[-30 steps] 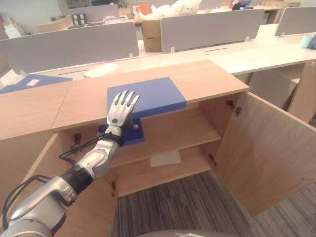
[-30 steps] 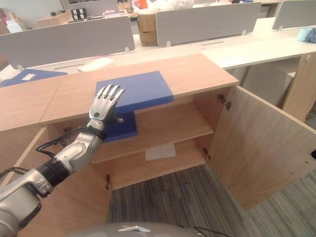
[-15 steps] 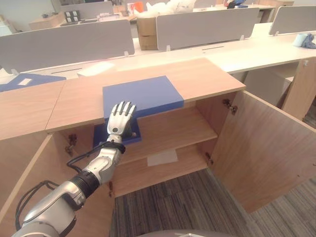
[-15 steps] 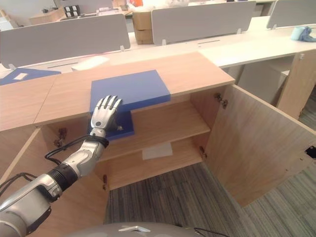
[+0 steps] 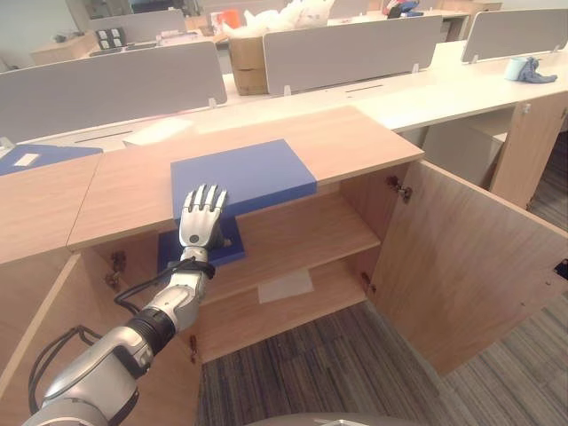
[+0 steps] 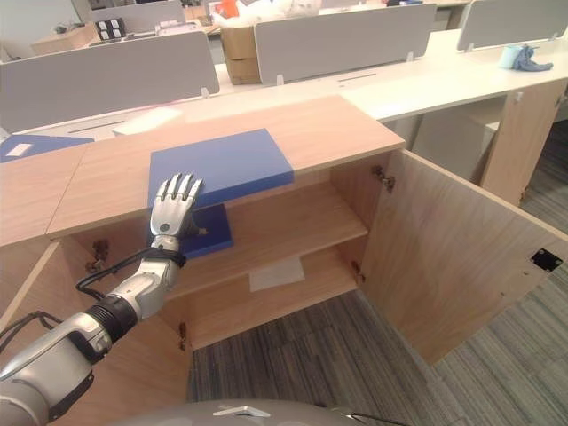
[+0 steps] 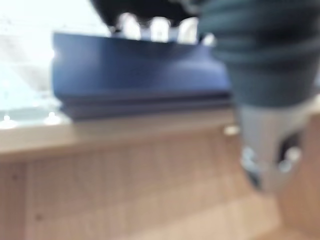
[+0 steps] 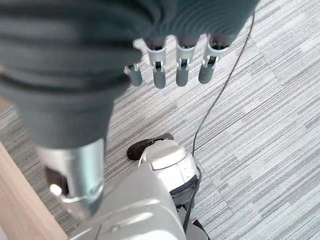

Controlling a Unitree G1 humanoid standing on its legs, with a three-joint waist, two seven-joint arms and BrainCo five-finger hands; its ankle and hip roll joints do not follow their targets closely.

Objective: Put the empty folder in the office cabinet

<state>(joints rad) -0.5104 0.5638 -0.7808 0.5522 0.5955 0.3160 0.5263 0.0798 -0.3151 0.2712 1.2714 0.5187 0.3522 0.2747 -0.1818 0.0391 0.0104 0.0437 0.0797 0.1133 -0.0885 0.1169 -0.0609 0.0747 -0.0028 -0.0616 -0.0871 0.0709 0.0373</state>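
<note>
One folder (image 5: 241, 175) on cabinet (image 5: 373, 146) top, overhanging.
My left hand (image 5: 201, 217), fingers straight, at its front edge; right hand (image 8: 170, 70) relaxed, empty.

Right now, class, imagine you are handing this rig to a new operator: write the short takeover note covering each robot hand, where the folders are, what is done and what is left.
Left robot hand: open, fingers straight, raised in front of the open cabinet, at the near edge of the blue folder on top.
Right robot hand: open, idle, hanging over the carpet.
A second blue folder lies on the upper shelf, fully behind its front edge.
The right-hand door is wide open.
Done: one folder on the shelf.
Left: probably put the top folder on the shelf too, then shut the door.
</note>
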